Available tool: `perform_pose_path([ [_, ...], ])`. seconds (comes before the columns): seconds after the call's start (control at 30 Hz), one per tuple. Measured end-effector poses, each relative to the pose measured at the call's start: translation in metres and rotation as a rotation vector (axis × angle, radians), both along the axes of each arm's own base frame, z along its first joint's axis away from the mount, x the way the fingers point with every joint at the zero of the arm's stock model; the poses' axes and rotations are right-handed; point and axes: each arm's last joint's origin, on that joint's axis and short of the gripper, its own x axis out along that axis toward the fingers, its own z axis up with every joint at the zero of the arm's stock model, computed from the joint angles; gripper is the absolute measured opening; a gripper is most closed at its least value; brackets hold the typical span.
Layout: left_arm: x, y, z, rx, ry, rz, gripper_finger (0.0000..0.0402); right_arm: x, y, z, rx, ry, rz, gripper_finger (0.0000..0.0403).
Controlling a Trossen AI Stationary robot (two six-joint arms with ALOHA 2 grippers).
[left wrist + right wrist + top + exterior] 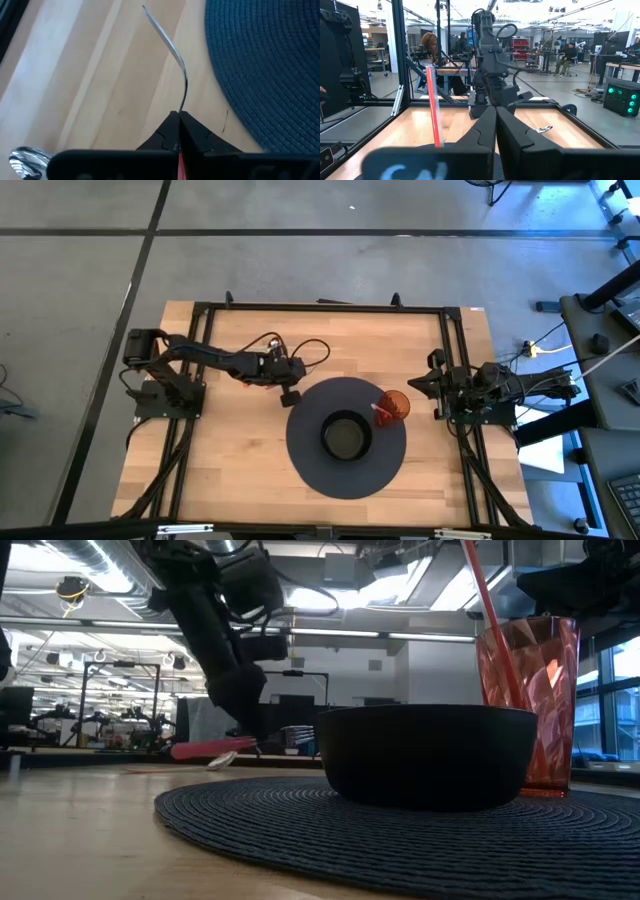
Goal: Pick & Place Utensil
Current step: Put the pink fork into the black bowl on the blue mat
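Left gripper [179, 116]: fingers clenched tight on the utensil [172, 47]. A sliver of orange-red handle shows between them, and the thin metal end pokes out forward, seen edge-on and curved.
Utensil position: over bare wood of the table [230, 460], just beside the rim of the round dark mat [310, 470], on the left arm's side. Level view has it low over the tabletop (whether it touches, cannot tell).
Black bowl [347, 436]: mid-mat, apart from the utensil.
Orange-red cup [397, 403]: on the mat just beside the bowl, on the right arm's side, with a red stick [482, 610] standing tilted in it.
Loose silver piece [543, 129]: shiny and rounded, lying on the wood near the left gripper.
Right gripper [495, 107]: fingers pressed together with nothing between them, arm folded at its own table edge, pointing toward the cup.
Background: people seated in the room beyond the table.
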Motion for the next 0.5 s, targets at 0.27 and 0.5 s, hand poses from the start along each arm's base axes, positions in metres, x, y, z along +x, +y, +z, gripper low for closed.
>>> perform_pose_path([
  [0.27,0.001,-0.015,0.003,0.056,0.000,-0.038,0.0000,0.000,0.000,0.000,0.000,0.000,0.000,0.0014],
  [0.5,0.008,-0.046,0.019,0.251,0.028,-0.136,0.0001,0.000,0.000,0.000,0.000,0.000,0.000,0.0014],
])
